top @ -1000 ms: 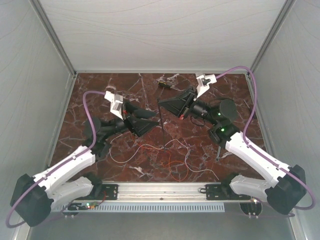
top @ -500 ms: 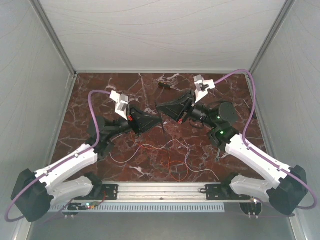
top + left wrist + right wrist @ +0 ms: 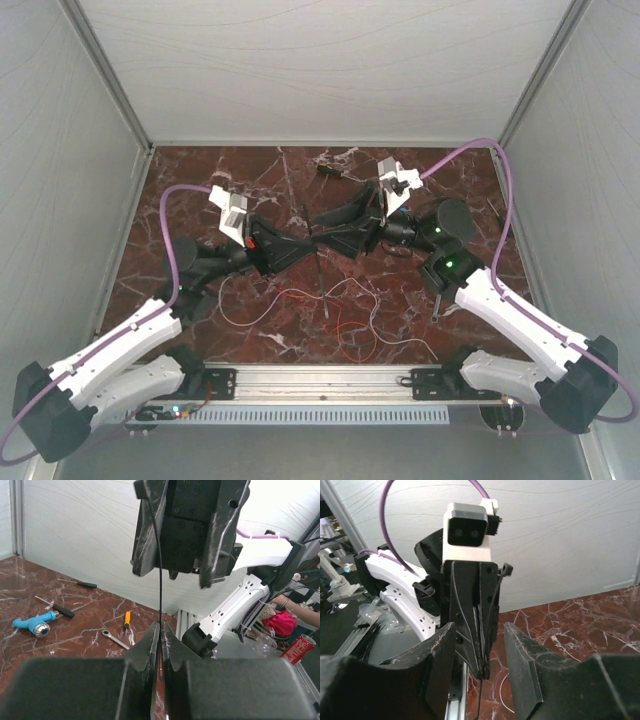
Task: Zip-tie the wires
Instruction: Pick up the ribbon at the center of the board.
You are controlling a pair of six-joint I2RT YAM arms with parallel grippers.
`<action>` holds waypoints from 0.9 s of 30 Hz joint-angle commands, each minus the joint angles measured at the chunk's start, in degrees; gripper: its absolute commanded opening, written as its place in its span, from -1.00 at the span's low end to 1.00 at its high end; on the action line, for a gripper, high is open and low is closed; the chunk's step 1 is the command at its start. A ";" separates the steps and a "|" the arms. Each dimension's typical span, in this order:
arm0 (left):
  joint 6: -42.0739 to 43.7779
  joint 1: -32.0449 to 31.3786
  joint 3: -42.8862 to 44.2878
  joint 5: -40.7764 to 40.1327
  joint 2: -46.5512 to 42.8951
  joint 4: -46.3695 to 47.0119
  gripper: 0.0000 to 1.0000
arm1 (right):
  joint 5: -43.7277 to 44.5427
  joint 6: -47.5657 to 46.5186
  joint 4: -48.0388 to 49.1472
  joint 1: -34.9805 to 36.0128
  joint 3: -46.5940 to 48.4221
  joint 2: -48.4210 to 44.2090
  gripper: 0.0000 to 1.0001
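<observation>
My left gripper (image 3: 160, 626) is shut on a thin black zip tie (image 3: 160, 565), which runs straight up from the pinch. In the right wrist view the tie's head (image 3: 506, 572) sticks out above the left fingers, and its tail hangs below them. My right gripper (image 3: 480, 662) stands open around the left gripper's shut fingertips (image 3: 481, 650), and its pads touch nothing. In the top view the two grippers, left (image 3: 308, 243) and right (image 3: 322, 232), meet above the table's middle. The wires (image 3: 340, 331) lie loose on the marble below them, nearer the front, and no gripper holds them.
Small tools lie on the marble in the left wrist view: a blue tool (image 3: 32, 625), a black-handled screwdriver (image 3: 56, 608), a yellow screwdriver (image 3: 127, 618) and a wrench (image 3: 114, 639). A small dark item (image 3: 330, 170) sits at the back wall. Grey walls enclose the table.
My left gripper shut on the zip tie. My right gripper, which held the tie before, has opened.
</observation>
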 commanded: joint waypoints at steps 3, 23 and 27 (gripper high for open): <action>1.62 -0.41 2.56 2.05 -0.40 -0.50 -1.00 | -5.29 2.31 1.88 0.47 4.43 1.65 -0.18; 2.95 -0.59 2.57 3.15 -0.16 -0.04 -1.00 | -3.76 5.14 1.58 0.67 6.93 4.56 -0.66; 3.12 -0.59 2.49 3.12 -0.23 -0.11 -1.00 | -3.52 5.05 1.43 0.71 7.06 4.53 -0.92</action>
